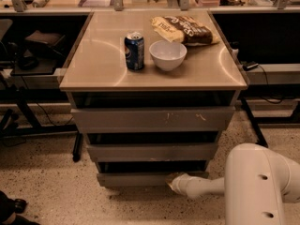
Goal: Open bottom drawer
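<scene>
Speckled floor (47,196) surrounds a grey three-drawer cabinet (77,108) with a tan top (103,64). Dark desks stand on both sides of it.

On the top:
- can (134,51), upright, left of centre;
- white bowl (168,55), just beside the can on its right;
- snack bag (185,29), lying flat behind the bowl, near the rear right corner.

Drawer fronts, from the top down: top drawer (140,120), with pale scratches; middle drawer (150,152); bottom drawer (136,179), lowest on the cabinet, close to the floor. A dark gap shows above each front.

A white arm (258,186) enters from the lower right and reaches left, low above the floor. Its gripper (174,182) is at the bottom drawer's front, right of centre, against the lower edge. Its grip state cannot be told from this view.
</scene>
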You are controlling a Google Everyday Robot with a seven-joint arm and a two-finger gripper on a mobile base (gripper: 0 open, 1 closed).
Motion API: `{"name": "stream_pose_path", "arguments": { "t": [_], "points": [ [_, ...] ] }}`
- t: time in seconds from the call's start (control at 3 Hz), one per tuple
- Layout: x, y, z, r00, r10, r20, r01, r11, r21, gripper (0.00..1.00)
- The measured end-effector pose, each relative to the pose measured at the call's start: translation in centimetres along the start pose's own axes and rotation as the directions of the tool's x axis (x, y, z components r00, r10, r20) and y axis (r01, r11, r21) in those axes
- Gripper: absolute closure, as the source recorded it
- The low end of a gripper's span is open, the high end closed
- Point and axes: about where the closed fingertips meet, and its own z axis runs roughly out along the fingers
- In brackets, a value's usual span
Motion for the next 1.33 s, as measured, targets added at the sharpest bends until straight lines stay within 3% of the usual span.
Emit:
{"name": "stream_pose_path", "arguments": {
  "t": [1.0, 1.33],
  "points": [
    [0.0, 0.01, 0.0, 1.0, 0.0, 0.0, 0.0, 1.0, 0.0, 0.0],
    [0.0, 0.0, 0.01, 1.0, 0.0, 0.0, 0.0, 1.0, 0.0, 0.0]
  ]
}}
